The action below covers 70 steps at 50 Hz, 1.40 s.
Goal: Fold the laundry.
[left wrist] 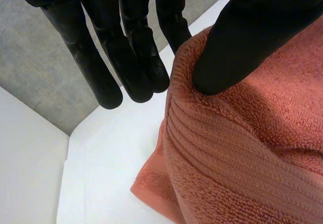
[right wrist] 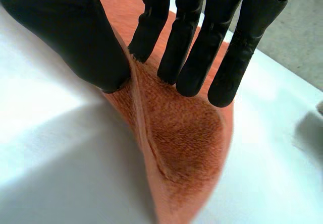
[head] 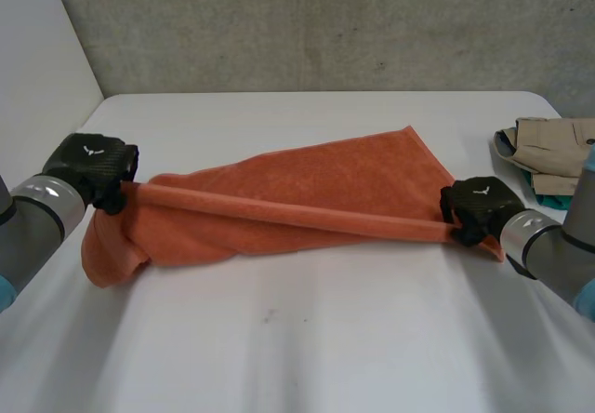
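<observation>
An orange towel (head: 307,185) lies across the white table (head: 307,339), its near edge pulled taut and lifted between my two hands. My left hand (head: 91,164) grips the towel's left corner; its thumb (left wrist: 237,37) presses the terry cloth (left wrist: 242,148) against the straight fingers (left wrist: 126,57). Below that hand the loose end droops to the table. My right hand (head: 479,204) holds the right corner just above the table, with the towel's edge (right wrist: 186,138) pinched between thumb (right wrist: 70,32) and fingers (right wrist: 202,47). The far corner rests flat on the table.
A pile of beige folded clothes (head: 548,148) with a teal piece under it sits at the table's right edge, just beyond my right arm. A grey wall (head: 307,22) stands behind the table.
</observation>
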Each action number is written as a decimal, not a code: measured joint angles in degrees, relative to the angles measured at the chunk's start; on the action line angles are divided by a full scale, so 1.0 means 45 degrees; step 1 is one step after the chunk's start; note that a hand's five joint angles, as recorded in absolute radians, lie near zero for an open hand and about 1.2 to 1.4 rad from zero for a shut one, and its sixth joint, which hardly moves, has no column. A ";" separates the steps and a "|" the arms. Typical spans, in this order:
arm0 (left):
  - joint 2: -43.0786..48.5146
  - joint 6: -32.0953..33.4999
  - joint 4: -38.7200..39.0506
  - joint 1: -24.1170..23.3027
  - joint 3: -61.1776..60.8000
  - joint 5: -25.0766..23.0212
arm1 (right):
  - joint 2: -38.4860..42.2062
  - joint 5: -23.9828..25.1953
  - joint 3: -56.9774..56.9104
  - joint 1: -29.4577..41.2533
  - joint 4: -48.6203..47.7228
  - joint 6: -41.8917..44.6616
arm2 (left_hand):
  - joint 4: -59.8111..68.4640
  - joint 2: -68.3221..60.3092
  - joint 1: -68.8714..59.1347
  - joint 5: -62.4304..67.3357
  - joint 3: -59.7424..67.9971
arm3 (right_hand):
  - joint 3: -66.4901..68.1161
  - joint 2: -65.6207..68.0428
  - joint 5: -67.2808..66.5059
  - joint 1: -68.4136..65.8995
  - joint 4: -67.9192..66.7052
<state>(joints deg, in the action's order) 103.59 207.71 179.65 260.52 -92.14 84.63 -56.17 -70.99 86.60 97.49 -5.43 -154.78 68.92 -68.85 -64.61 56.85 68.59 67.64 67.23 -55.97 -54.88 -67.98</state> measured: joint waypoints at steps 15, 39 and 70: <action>-0.0540 0.0000 -0.0071 -0.0087 -0.0917 -0.0061 | -0.0853 0.0267 0.0101 -0.1650 0.2227 0.2844 | 0.0000 0.0000 0.0000 0.0000 0.0000 | 0.0010 0.0000 -0.0172 0.0000 -0.0035; -0.0802 -0.0010 0.0965 -0.0237 -0.1817 -0.0050 | -0.0958 0.0649 0.0075 -0.2467 0.3372 0.2185 | 0.0000 0.0000 0.0000 0.0000 0.0000 | -0.5188 -0.5106 0.4604 0.3599 0.5229; 0.0076 0.0027 0.1053 -0.0039 -0.1274 -0.0023 | -0.1064 0.0616 0.0902 -0.2125 0.3374 0.2140 | 0.0000 0.0000 0.0000 0.0000 0.0000 | -0.8252 -0.8096 0.7960 0.6154 0.8348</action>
<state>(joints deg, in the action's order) 103.93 207.84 184.39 260.34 -97.87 84.53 -60.96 -68.21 90.66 87.93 9.75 -145.15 68.92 -68.85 -64.61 56.85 68.59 30.50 30.80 -20.15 -27.19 -30.41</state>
